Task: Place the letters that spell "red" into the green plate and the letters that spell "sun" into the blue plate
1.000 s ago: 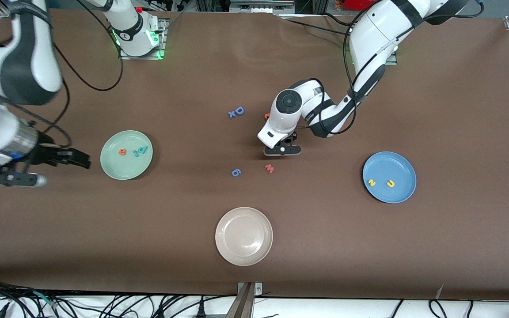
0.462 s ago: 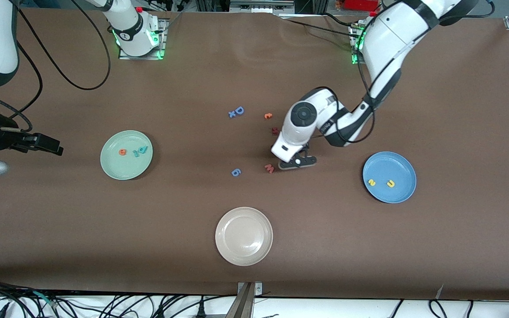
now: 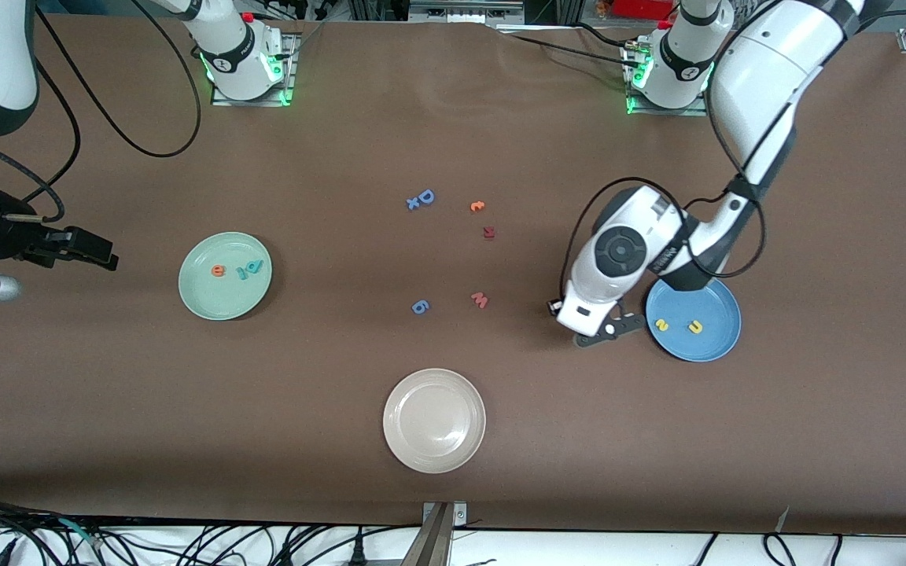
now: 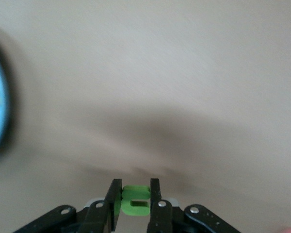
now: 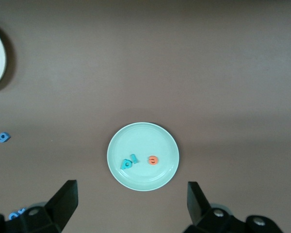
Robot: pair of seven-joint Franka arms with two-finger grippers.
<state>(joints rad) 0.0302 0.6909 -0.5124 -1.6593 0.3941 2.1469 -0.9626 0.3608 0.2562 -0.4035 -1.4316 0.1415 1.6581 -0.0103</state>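
1. Your left gripper (image 4: 135, 206) was clamped on the green "u" (image 4: 134, 200), pinched between its two fingers, up in the air over bare table just beside the blue plate (image 3: 716, 343), on the side toward the right arm's end.
2. Your blue plate already held two yellow letters, the "s" (image 3: 662, 324) and the "n" (image 3: 695, 326), lying near each other and apart.
3. Your right gripper (image 5: 132, 204) waited with its fingers spread wide and nothing between them, hanging over the table near the right arm's end, just outside the green plate (image 3: 201, 303).
4. Your green plate carried the orange "e" (image 3: 219, 270) and, beside it, the teal "r" (image 3: 243, 273) and teal "d" (image 3: 255, 266), the two teal ones touching or nearly so.
5. On the open table between the plates lay your blue "D" (image 3: 425, 196), a small orange letter (image 3: 477, 206), a dark red letter (image 3: 489, 232), a salmon "w" (image 3: 480, 299) and a blue piece (image 3: 419, 306).
6. Your cream-white plate (image 3: 401, 445) sat nearest the front camera.
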